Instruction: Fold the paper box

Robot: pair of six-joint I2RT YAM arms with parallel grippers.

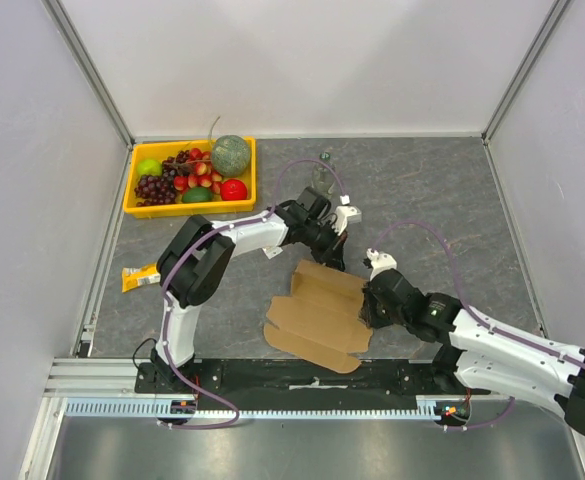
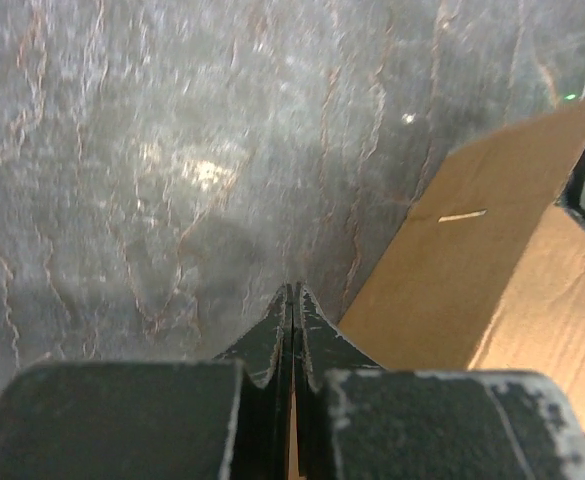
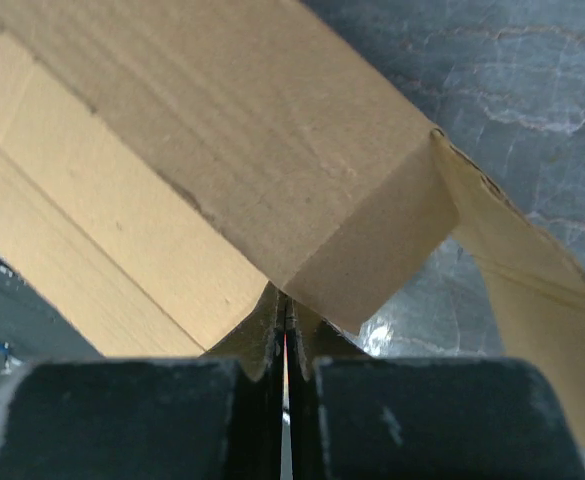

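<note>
Paper box (image 1: 317,318) stands partly folded at centre of the grey marbled table (image 1: 452,200), lower middle of the top view, btwn the two arms. Its flaps are spread and its right side is lifted a bit.

L gripper (image 1: 334,255) sits at the box's upper edge. In the wrist view its fingers (image 2: 272,340) are pressed together, nothing seen btwn the tips, w/ the cardboard (image 2: 472,290) just to the right.

R gripper (image 1: 365,308) is at the box's right edge, fingers (image 3: 262,335) closed. Its tips are right under a folded panel (image 3: 222,150); can't tell if card is pinched.

Yellow fruit tray (image 1: 129,195) w/ a melon (image 1: 230,155) sits upper left, and a snack packet (image 1: 139,277) lies at mid left.
</note>
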